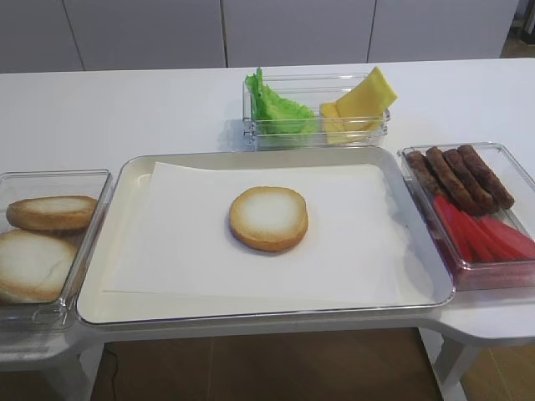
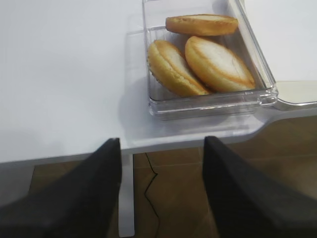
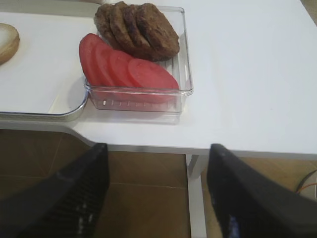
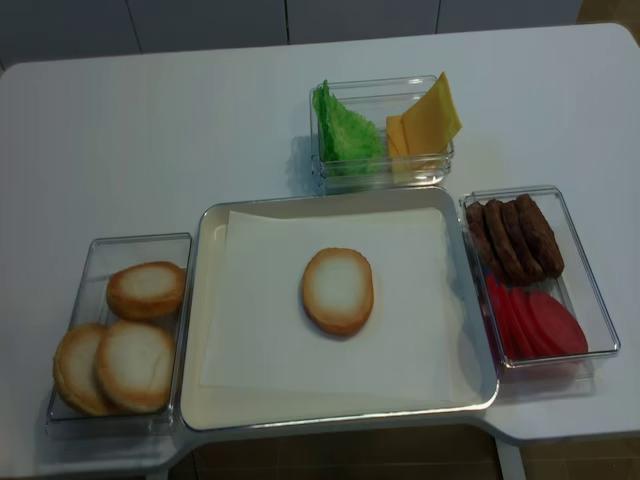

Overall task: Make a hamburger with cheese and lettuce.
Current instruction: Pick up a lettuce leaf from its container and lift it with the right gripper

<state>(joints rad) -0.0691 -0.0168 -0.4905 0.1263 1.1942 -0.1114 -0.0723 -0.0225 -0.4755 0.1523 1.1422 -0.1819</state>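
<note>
Hamburger (image 1: 268, 218) bun bare on tray (image 1: 251, 313); cheese (image 1: 361, 104), lettuce (image 1: 276, 109) untouched (all stacking left). Left gripper (image 2: 161, 198), right gripper (image 3: 158, 193) jaws apart, empty.

Readable text: none in any view.
Labels or brands: none on the clear containers (image 1: 316, 109), the tray (image 1: 125, 180) or the paper sheet (image 1: 167, 234).
Numbers or signs: none on the worktop (image 1: 117, 109).
</note>
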